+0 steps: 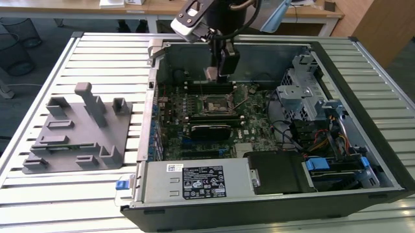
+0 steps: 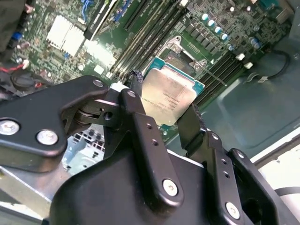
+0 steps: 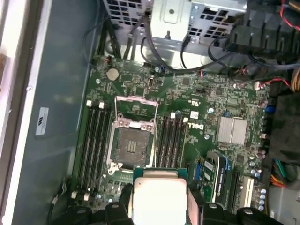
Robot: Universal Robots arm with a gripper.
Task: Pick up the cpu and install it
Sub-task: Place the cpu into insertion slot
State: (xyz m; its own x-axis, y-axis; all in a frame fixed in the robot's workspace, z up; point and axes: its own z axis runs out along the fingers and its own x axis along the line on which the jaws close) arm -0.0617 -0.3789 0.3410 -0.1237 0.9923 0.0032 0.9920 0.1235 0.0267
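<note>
Fingers [image 2: 146, 140] are pinching the cpu [image 2: 169, 96] by two opposite edges, so it's hanging in the air over the motherboard [image 3: 187, 93], just on the far side of the open, empty socket [image 3: 131, 143], inside the opened-up PC case [image 1: 272, 65] lying on the slatted desk [image 1: 97, 53].

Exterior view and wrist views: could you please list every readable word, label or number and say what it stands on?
No text can be quoted here.
power supply label: print too small to read.
cpu: faint markings on its metal top, too blurred to read.
case-wall sticker: dark mark, unreadable.
motherboard: a white brand mark, left unquoted.
</note>
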